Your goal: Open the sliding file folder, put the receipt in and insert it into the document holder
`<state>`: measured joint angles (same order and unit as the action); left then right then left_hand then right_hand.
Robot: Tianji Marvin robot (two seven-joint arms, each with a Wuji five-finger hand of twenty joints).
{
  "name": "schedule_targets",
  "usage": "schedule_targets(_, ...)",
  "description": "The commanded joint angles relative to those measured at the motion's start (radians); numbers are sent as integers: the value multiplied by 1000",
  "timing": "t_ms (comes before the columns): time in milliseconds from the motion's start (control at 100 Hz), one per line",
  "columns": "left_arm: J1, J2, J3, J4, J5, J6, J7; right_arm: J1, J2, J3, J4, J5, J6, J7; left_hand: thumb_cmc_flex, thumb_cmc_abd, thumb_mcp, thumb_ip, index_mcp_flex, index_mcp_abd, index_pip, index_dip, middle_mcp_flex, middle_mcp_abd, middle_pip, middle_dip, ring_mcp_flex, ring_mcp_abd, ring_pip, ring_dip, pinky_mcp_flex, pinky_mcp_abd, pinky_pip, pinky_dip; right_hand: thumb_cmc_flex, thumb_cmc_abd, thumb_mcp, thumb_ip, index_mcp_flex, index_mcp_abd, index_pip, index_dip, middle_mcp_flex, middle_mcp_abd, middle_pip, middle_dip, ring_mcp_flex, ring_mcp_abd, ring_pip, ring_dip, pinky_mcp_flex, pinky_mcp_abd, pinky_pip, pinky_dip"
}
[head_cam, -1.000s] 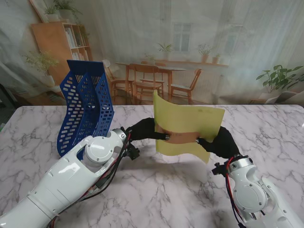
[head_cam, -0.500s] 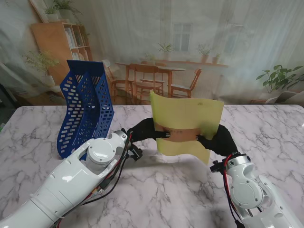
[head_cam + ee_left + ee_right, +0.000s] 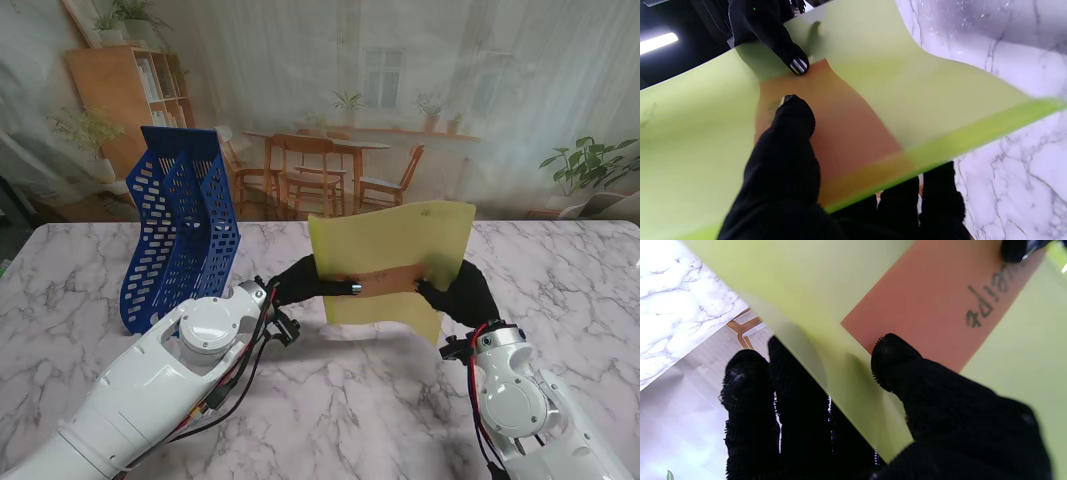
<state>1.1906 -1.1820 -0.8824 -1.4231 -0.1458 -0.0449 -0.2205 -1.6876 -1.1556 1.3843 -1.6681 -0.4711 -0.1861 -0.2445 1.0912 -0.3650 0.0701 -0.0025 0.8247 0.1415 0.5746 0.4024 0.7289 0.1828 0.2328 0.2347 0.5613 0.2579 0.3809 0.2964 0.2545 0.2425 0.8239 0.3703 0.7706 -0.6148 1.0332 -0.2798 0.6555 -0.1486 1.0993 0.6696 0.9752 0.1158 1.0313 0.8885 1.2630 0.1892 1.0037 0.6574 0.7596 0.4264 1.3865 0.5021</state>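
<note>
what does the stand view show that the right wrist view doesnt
Only the stand view shows the blue document holder standing on the marble table to the left of the folder, both arms, and the whole yellow-green file folder held up off the table between the left hand and the right hand.

Both views show handwriting on the orange receipt and the right thumb pressed near its end.

Both show the folder, the receipt seen through it, and the right hand pinching it.
</note>
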Motion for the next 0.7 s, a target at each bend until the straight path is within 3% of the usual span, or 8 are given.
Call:
schedule_targets(0, -2, -6, 14, -4, -1, -7, -8, 3, -7, -10, -1, -4, 7, 6, -42, 11, -18, 24, 49, -9, 32, 20, -115, 3, -28, -19, -60, -7, -39, -7, -33, -47, -48, -7, 85, 99, 28, 37, 24, -99, 79, 18, -26, -4, 13, -6, 9, -21, -25, -19, -1, 26, 3, -3)
schedule_targets(90, 0, -11, 17, -4, -15, -2, -2, 5, -7, -13, 0, -2, 13, 8, -49, 6, -4, 22, 1, 36, 12, 60, -281, 44, -47, -21, -80, 0, -34, 0, -13, -61, -46, 5, 86, 100, 28, 37, 24, -97, 80, 17, -28, -2, 15, -8, 8, -20, -25, -18, -3, 27, 2, -3)
schedule_targets(190, 3, -18, 22, -10, -27, 11, 15, 6, -7, -14, 1, 0, 14, 9, 39, 24, 30, 21, -153, -44, -51, 80, -306, 87, -51, -34, -41, -4, -12, -1, 49, -67, -13, 21, 86, 102, 28, 37, 23, -96, 80, 16, -30, -2, 16, -8, 6, -20, -26, -18, -5, 29, 2, -3)
schedule_targets(340, 8, -30, 25, -14, -45, 35, 44, 6, -7, -16, 0, 5, 13, 11, 45, 140, 40, 19, -362, -80, -366, -107, -160, 0, -36, -38, 36, -14, -10, -15, 112, -32, 15, 19, 87, 103, 27, 37, 21, -95, 81, 15, -31, -2, 18, -11, 5, -19, -28, -17, -6, 31, 1, -5)
schedule_targets(430, 9, -34, 26, -16, -51, 40, 53, 7, -6, -17, 0, 8, 12, 16, 98, 190, 58, 13, -255, -103, -292, -102, -69, -9, -22, -33, 92, -34, 15, -6, 154, -33, 60, 33, 87, 105, 27, 37, 22, -95, 81, 15, -31, -2, 19, -12, 3, -19, -29, -17, -6, 30, 1, -5)
schedule_targets(510, 17, -41, 22, -27, -59, 53, 77, 8, -6, -20, 0, 13, 13, 21, 198, 189, 92, -6, -70, -21, -129, -13, 99, 9, 28, -9, 216, -32, 77, 14, 257, -28, 163, 58, 87, 108, 24, 37, 20, -97, 80, 14, -36, -2, 17, -13, -5, -15, -33, -17, -12, 30, -2, -6)
schedule_targets(590, 22, -45, 19, -36, -57, 63, 97, 8, -5, -21, -1, 19, 11, 26, 200, 188, 137, -25, -32, 10, -56, 10, 176, 58, 54, 4, 293, 6, 119, 25, 325, -18, 217, 56, 89, 123, 8, 35, -1, -84, 67, 1, -63, 5, 5, -20, -37, -6, -52, -21, -31, 36, -16, -12)
schedule_targets(690, 26, -49, 14, -37, -28, 56, 132, 0, -2, -13, -8, 34, 6, 48, 200, 188, 151, -32, -28, 18, -1, 45, 205, 76, 84, 20, 336, 24, 149, 32, 360, -28, 237, 44, 96, 150, -27, 41, -63, -28, 10, -112, -146, 40, -59, -82, -127, 14, -104, -30, -82, 54, -44, -19)
